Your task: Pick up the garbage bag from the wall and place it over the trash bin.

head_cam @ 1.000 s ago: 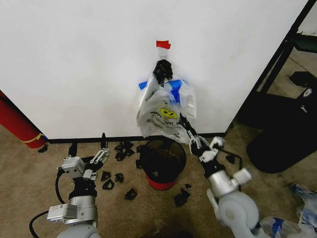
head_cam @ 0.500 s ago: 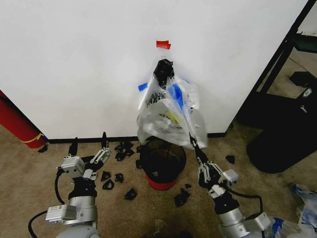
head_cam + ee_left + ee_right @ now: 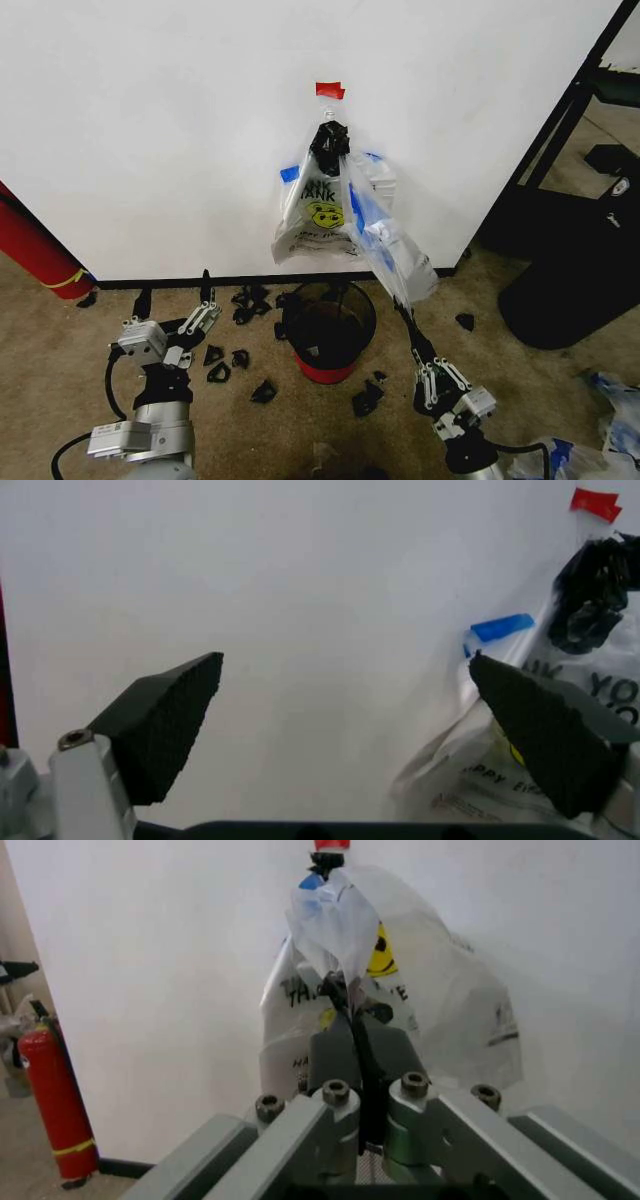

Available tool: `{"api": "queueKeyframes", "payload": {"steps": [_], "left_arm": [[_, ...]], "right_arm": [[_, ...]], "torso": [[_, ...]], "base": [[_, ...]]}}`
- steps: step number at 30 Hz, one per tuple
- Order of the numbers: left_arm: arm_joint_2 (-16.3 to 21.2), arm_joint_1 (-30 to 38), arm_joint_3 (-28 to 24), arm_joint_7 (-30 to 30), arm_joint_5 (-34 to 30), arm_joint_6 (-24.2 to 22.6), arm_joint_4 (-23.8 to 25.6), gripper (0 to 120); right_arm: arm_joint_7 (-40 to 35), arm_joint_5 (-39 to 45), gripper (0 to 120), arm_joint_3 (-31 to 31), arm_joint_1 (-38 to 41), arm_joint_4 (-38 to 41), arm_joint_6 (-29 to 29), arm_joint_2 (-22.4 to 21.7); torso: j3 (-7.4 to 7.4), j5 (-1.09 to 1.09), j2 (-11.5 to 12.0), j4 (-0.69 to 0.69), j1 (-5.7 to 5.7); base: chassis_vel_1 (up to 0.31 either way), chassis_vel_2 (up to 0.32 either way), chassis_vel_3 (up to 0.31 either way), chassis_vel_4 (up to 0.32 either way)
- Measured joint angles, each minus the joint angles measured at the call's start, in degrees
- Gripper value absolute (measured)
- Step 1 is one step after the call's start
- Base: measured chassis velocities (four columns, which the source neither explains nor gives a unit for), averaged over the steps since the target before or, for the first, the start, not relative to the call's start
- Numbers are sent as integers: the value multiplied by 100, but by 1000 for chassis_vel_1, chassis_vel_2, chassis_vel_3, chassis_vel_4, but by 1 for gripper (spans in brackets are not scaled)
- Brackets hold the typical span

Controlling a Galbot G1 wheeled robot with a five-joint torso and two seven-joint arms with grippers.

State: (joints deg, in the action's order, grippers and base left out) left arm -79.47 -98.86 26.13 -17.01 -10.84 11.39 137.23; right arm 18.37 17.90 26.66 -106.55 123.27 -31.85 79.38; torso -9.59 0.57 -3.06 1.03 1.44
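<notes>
Bags hang in a bundle from a black knot under red tape on the wall; "ANK" and a yellow smiley show. At 5 o'clock from the knot, the garbage bag stretches out, pinched by the closed right gripper. The trash bin stands below. Left gripper, at 8 o'clock, gapes wide.

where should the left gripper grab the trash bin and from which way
Take the trash bin by its top rim on the robot's left side, coming down from above with one finger inside the mesh wall and one outside. It stands upright, mouth open upward, and the left gripper, open, sits on that side; the right gripper holds the garbage bag.
</notes>
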Motion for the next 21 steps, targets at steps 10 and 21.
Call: {"api": "queueKeyframes", "payload": {"steps": [10,21], "left_arm": [[3,29,-12,0,6,1,-126,98],[-29,45,-14,0,20,-3,-171,98]], "right_arm": [[308,60,0,170,78,-454,-352,-20],[491,-51,0,279,-58,-936,-1055,81]], "torso": [[0,0,0,0,0],[0,0,0,1,0]], "base": [[0,0,0,0],[0,0,0,0]]}}
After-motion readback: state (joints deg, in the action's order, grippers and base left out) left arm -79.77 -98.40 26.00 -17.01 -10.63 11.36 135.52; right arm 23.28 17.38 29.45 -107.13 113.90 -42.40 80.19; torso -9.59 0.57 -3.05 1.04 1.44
